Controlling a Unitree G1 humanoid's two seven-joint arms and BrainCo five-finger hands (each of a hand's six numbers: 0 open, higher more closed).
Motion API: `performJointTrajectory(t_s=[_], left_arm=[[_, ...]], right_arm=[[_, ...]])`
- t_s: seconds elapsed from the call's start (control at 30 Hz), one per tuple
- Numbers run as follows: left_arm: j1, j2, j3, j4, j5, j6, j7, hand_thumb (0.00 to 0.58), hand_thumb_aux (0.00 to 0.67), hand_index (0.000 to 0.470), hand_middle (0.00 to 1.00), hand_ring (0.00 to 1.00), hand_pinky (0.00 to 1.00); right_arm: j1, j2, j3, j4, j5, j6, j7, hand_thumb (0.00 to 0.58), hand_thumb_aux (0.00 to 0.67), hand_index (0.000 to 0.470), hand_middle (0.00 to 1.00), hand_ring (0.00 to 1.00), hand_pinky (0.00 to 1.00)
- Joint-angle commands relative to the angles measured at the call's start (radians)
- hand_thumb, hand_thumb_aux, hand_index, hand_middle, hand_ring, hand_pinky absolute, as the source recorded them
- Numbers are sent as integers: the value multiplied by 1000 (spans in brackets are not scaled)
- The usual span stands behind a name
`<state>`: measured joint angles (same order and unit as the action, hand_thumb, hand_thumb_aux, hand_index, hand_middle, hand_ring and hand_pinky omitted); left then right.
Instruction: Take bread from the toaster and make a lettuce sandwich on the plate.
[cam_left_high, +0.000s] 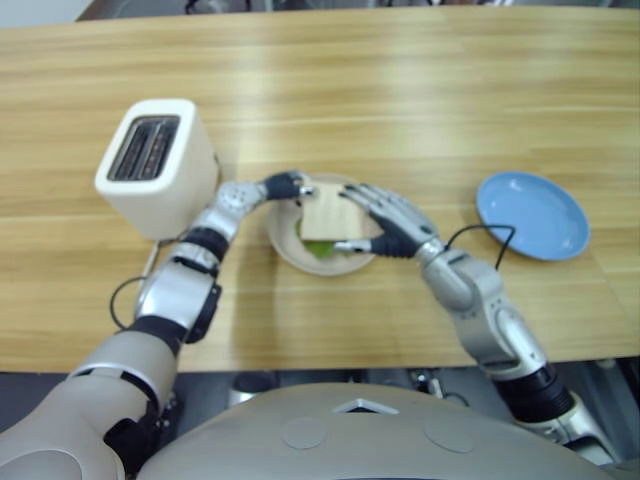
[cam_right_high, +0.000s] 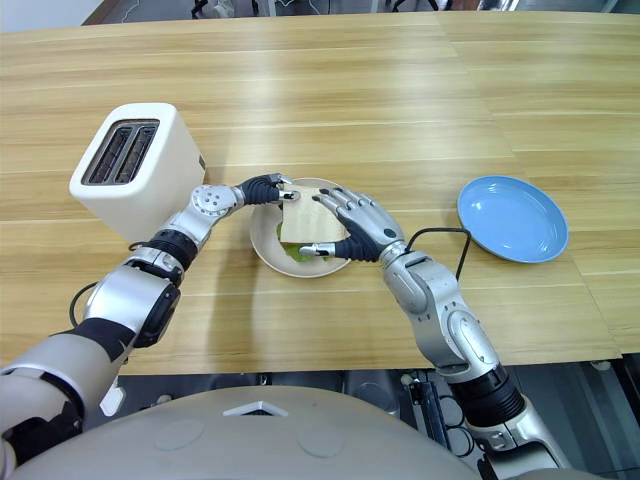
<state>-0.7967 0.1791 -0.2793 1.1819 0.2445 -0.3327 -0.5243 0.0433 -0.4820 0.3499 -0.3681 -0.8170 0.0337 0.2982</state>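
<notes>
The bread slice (cam_right_high: 300, 228) sits over green lettuce (cam_right_high: 297, 256) on the round beige plate (cam_right_high: 262, 243), near the middle of the wooden table (cam_right_high: 350, 90). The left hand (cam_right_high: 262, 188) pinches the slice's upper left corner with curled fingers, and the right hand (cam_right_high: 360, 228) is open above its right side, fingers spread and thumb at the lower edge. The white toaster (cam_right_high: 125, 170) stands just left of the plate, and a blue plate (cam_right_high: 512, 220) lies well apart on the right.

The bread (cam_left_high: 322, 213) hides most of the lettuce (cam_left_high: 322, 251) beneath it.
</notes>
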Motion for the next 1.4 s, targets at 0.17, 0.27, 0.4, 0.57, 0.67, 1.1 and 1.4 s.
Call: performJointTrajectory(t_s=[0.17,0.27,0.4,0.57,0.67,1.1,1.4], left_arm=[[20,-15,-44,47,71,-6,10,580,670,460,1000,1000,1000],[19,-15,-50,49,77,-9,14,580,670,460,1000,1000,1000],[17,-15,-48,50,85,-11,25,580,670,460,1000,1000,1000],[9,-18,-43,59,93,-4,46,580,670,460,1000,1000,1000],[8,-18,-42,64,98,-1,54,580,670,460,1000,1000,1000],[10,-26,-44,77,124,9,80,580,670,460,1000,1000,1000],[-33,57,-117,-21,246,-87,297,0,0,0,0,0,0]], right_arm=[[-89,-16,29,179,-46,-47,-18,0,0,0,0,0,0],[-124,-9,51,257,-61,-71,-38,0,0,0,0,0,0],[-156,12,112,349,-93,-105,-68,0,0,0,0,0,0],[-124,24,207,375,-169,-125,-80,0,0,0,0,0,0],[-100,20,229,330,-213,-128,-77,0,0,0,0,0,0],[-64,20,351,219,-461,-137,-55,0,0,0,0,0,0],[-67,47,433,361,-553,-144,-66,0,0,0,0,0,0]])
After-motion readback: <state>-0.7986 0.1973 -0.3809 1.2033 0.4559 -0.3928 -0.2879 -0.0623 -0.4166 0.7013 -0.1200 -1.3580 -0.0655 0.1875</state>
